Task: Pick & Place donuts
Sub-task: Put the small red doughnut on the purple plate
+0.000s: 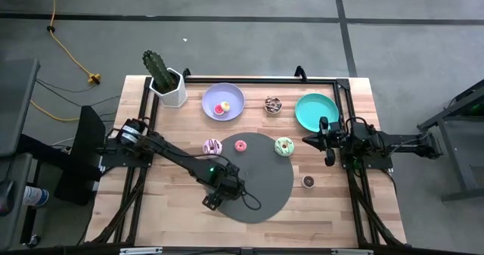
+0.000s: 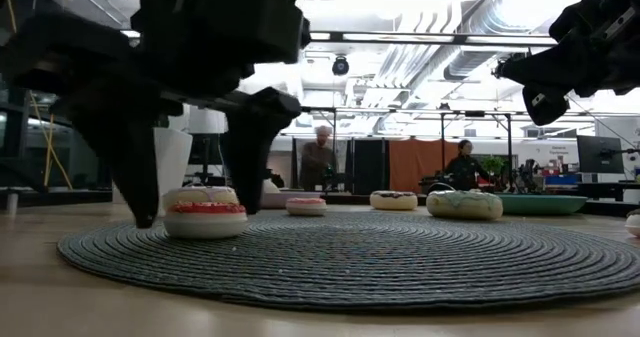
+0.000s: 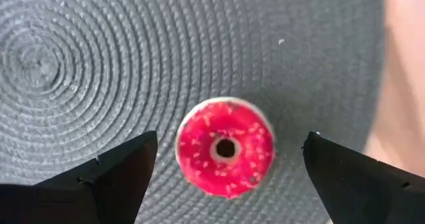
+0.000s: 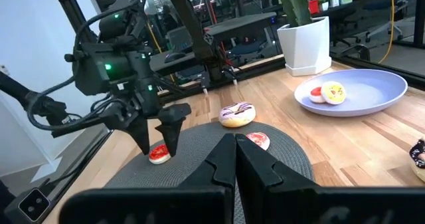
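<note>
1. Left hand is low over the near-left part of the dark round mat, fingers spread wide, holding nothing.
2. A red donut lies flat on the mat between the left hand's two fingertips, not touched by either in the wrist view; the low view shows it sitting on the mat with a finger on either side.
3. Right hand hangs above the worktop at the right edge, near the teal plate; its fingers are pressed together, empty.
4. Other donuts: a white-purple one at the mat's left rim, a pink one on the mat's far part, a green one at the mat's right rim.
5. A chocolate donut sits on the bare worktop between the two plates; a small dark one lies right of the mat.
6. The lavender plate holds two pieces, pink and yellowish.
7. A cactus in a white pot stands at the far-left corner.
8. Two people stand in the room behind, seen in the low view.
</note>
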You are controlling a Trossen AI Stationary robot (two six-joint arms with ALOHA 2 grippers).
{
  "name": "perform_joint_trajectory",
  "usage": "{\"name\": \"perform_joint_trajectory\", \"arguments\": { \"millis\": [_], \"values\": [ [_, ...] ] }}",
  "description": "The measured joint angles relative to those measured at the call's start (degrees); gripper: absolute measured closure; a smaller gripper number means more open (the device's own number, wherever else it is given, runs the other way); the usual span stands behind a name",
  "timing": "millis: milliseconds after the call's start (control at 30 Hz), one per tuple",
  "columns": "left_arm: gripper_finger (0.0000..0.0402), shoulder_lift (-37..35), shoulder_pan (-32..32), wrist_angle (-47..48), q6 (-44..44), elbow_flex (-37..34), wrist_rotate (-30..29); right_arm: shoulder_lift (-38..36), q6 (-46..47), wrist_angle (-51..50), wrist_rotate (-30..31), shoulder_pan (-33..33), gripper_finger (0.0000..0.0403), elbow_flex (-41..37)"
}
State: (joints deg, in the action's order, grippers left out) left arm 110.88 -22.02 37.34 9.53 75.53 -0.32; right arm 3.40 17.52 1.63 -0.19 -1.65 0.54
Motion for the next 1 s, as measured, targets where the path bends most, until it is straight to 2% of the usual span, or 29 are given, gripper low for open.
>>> {"name": "perform_joint_trajectory", "arguments": {
  "millis": [367, 767, 1000],
  "values": [
    [0.0035, 1.26, -0.09, -0.6, -0.5, 0.22, -0.03, 0.02, 0.0, 0.02, -0.02, 0.02, 0.0402, 0.0],
    [0.0036, 2.24, -0.07, -1.14, -0.91, 0.28, 2.49, 0.02, 0.0, 0.15, 0.02, 0.0, 0.0402, 0.01],
    [0.0076, 2.26, -0.09, -0.72, -0.91, 0.27, 2.58, 0.02, 0.0, 0.17, 0.02, 0.02, 0.0402, 0.02]
  ]
}}
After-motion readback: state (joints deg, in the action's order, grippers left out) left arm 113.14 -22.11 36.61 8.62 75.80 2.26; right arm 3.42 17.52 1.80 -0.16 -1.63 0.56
